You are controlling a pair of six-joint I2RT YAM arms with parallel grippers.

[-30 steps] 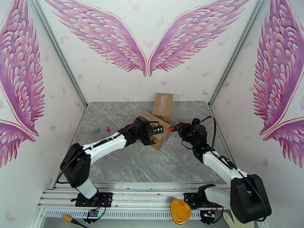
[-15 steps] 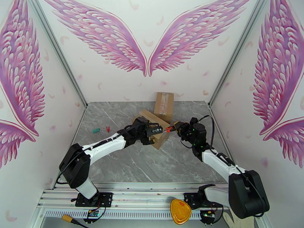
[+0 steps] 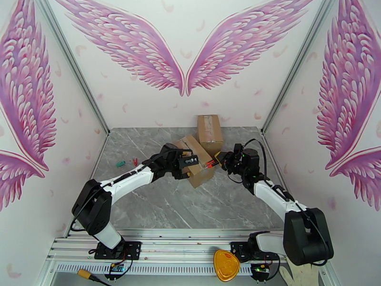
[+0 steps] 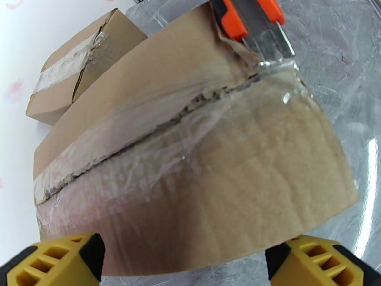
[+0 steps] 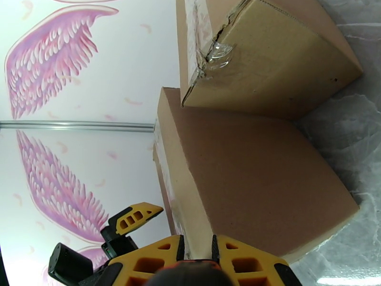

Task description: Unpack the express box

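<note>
- Over the last second both arms have edged to the left. The express box (image 3: 199, 164) and the second box (image 3: 210, 128) behind it have shifted a little.
- The express box lies at centre frame on the grey table (image 3: 157, 206), against the second box. Its clear tape (image 4: 157, 134) is ragged along the top seam.
- The left gripper (image 3: 187, 162) is spread wide, with its yellow fingertips (image 4: 52, 260) on either side of the box's near end.
- The right gripper (image 3: 221, 160) is clamped on an orange utility knife (image 4: 247, 15). The blade is at the taped corner, at the upper right of the left wrist view.
</note>
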